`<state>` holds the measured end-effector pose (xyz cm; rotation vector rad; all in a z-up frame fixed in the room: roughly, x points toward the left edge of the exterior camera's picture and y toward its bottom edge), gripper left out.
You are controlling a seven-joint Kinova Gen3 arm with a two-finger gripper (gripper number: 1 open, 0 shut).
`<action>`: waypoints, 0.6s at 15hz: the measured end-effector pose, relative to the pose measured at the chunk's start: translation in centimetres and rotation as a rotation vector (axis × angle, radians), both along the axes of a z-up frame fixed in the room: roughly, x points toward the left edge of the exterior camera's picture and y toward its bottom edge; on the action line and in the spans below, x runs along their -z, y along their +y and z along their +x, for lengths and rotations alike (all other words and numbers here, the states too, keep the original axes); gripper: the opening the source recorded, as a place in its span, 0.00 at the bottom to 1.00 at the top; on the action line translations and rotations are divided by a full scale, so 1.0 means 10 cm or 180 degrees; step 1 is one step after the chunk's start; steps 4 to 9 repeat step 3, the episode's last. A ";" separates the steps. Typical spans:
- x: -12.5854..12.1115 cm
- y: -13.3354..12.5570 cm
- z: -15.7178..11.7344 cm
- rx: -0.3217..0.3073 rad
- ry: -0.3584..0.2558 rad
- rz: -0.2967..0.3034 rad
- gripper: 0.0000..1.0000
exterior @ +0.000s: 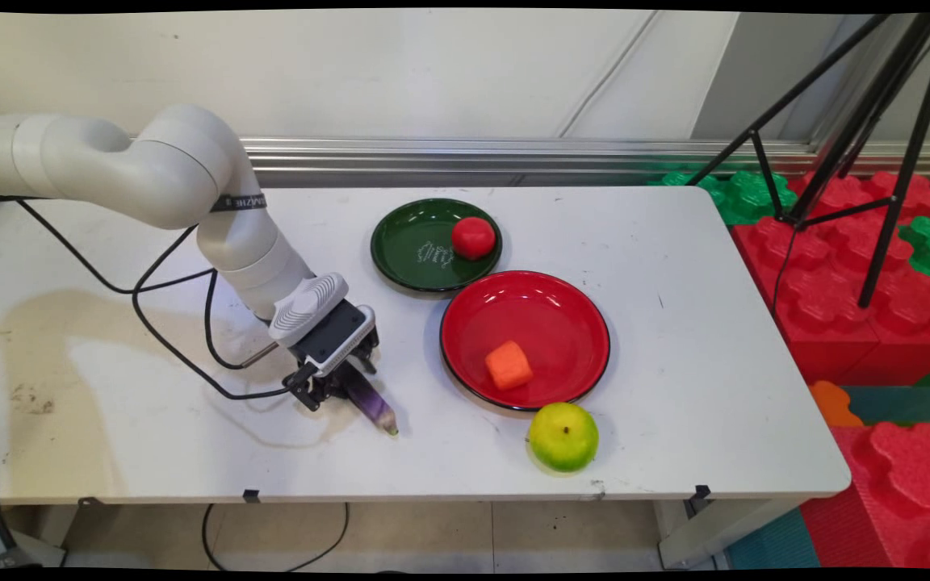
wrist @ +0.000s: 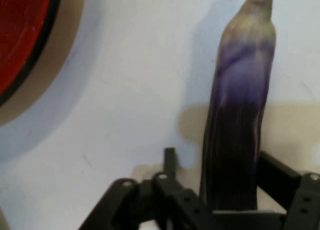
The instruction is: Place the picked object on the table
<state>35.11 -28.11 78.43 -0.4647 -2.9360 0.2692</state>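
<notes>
Gripper [exterior: 344, 386] low over the table [exterior: 675, 387], near its front edge, left of centre. Fingers sit on either side of a purple eggplant [exterior: 374, 406] w/ its dark end between them; looks clamped, narrow gap. Eggplant lies on the surface, pale tip pointing toward front edge. Red plate [exterior: 562, 319] just right of it, orange block [exterior: 508, 365] on it. Green plate [exterior: 416, 242] behind, touching red plate's rim, w/ red tomato [exterior: 473, 238]. Green apple [exterior: 563, 436] by front edge, next to red plate.
</notes>
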 end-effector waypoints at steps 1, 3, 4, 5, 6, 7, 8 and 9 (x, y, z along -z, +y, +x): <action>-0.01 -0.02 -0.01 0.0013 -0.0001 -0.0015 1.00; -0.04 0.01 0.03 -0.0017 0.0000 -0.0054 1.00; -0.04 0.01 0.03 -0.0017 0.0000 -0.0054 1.00; -0.04 0.01 0.03 -0.0017 0.0000 -0.0054 1.00; -0.04 0.01 0.03 -0.0017 0.0000 -0.0054 1.00; -0.04 0.01 0.03 -0.0017 0.0000 -0.0054 1.00; -0.04 0.01 0.03 -0.0017 0.0000 -0.0054 1.00; -0.04 0.01 0.03 -0.0017 0.0000 -0.0054 1.00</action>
